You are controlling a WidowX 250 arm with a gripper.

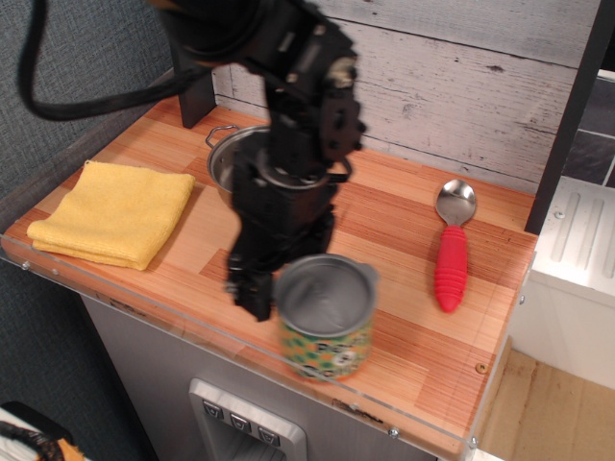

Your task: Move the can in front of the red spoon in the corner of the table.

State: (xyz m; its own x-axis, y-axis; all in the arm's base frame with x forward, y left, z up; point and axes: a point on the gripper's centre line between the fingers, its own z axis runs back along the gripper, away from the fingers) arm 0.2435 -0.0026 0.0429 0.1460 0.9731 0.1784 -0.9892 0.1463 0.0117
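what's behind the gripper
The steel pot, mostly covered by the gripper and arm; only its left rim and one handle show. What the pot holds cannot be seen.

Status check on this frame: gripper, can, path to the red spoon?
Gripper shut on can, near the table front edge. Red spoon off to the right, untouched. Bare wood between them, nothing blocking.

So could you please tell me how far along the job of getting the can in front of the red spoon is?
Done: the can is in the hand, well away from the yellow cloth. In hand: it sits near the front edge of the table, about mid-width. Left: it must go further right, to the spot in front of the red spoon, then be released.
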